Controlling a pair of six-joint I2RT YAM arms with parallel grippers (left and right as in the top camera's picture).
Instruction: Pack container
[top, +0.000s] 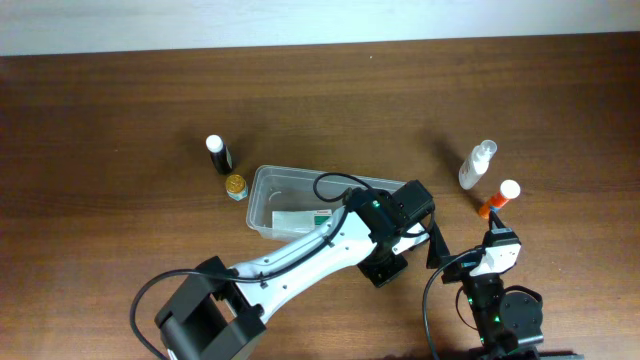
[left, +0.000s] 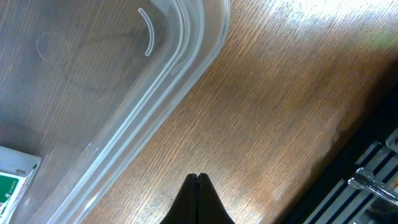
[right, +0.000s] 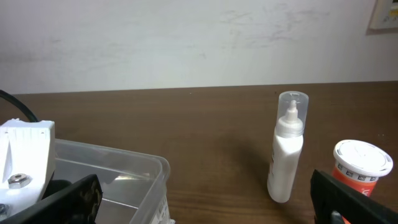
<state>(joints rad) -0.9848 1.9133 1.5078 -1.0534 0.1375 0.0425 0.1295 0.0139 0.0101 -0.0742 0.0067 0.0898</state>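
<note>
Dark brown wooden table (top: 120, 110) fills the overhead view, with a pale wall (right: 186, 37) beyond its far edge.

Two robot arms stand at the near edge. The white left arm (top: 300, 255) reaches from the near left toward the right end of the tub. Its left hand (left: 198, 185) has its fingers pressed together, holding nothing, above bare wood just outside the tub's rounded corner. The shorter right arm (top: 495, 285) stands at the near right. Its right hand (right: 205, 186) is spread wide and empty, facing the far wall.

One container (top: 290, 185), a clear plastic tub with a rim, sits near the middle of the table. Its open top faces up. Its long axis runs left to right, roughly parallel to the far edge, and its right end is hidden under the left arm.

One flat white box with a green label (top: 300, 218) lies inside the tub, against its near wall.

Three bottles stand upright outside the tub. A white spray bottle with a clear cap (top: 477, 165) and an orange bottle with a white cap (top: 498, 198) stand near each other to the right. A dark bottle with a white cap (top: 218, 154) stands to the far left.

One small gold-lidded jar (top: 236, 186) sits just beside the tub's left end.
</note>
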